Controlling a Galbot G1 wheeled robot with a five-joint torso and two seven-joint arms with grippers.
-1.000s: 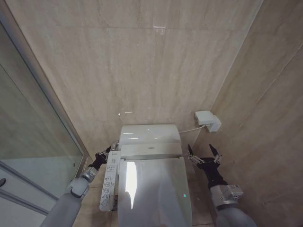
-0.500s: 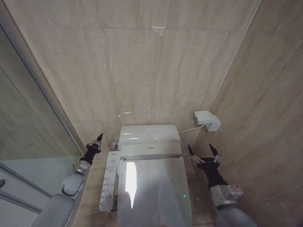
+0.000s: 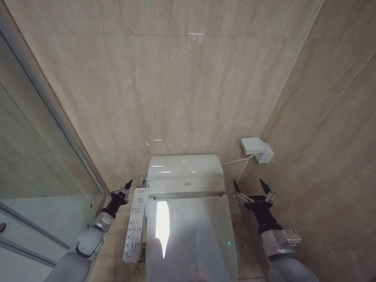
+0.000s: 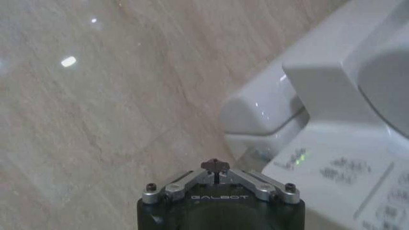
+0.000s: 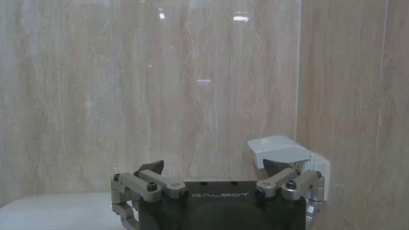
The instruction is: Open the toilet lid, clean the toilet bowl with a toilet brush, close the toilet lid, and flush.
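Lid (image 3: 191, 235) lies closed, just beside my left pincer (image 3: 123, 191), whose tips are together; my right pincer (image 3: 252, 189), spread apart, flanks its other side. Glossy, stiff, likely slippery plastic: I'd lift by its edge.

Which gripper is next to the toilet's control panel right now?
The left gripper, beside the control panel on the toilet's left side, fingers shut. The right gripper is open on the other side of the closed toilet lid.
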